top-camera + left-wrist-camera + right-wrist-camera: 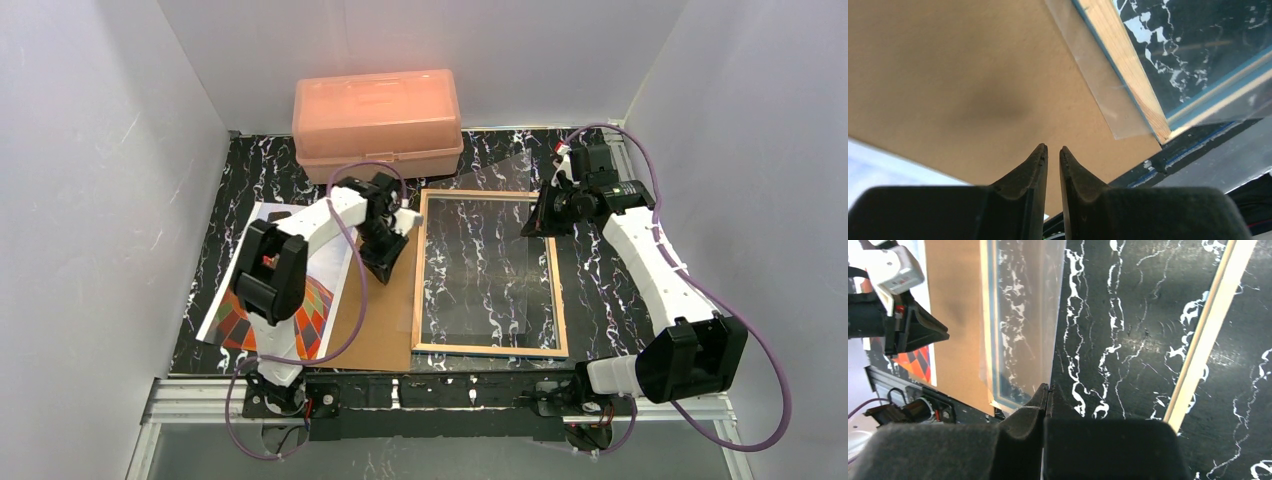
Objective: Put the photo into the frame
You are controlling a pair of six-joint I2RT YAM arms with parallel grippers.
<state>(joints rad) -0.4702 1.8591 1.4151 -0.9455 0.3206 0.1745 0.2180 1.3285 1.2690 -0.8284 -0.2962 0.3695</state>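
Beside frame (490, 349), left gripper (1053, 148) parted over board (948, 75); right gripper (1048, 386) pinching clear pane (1023, 315)

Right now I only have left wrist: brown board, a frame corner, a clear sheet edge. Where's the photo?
Observer: The photo lies face up on the table, just left of the backing board.
Operator: Frame free to load?
Observer: Not yet. The frame lies back side up, and the right gripper is closed on the edge of the clear pane, which looks lifted on that side.
Operator: Anything past my gripper?
Observer: A peach plastic box stands at the table's far edge, beyond the left gripper.
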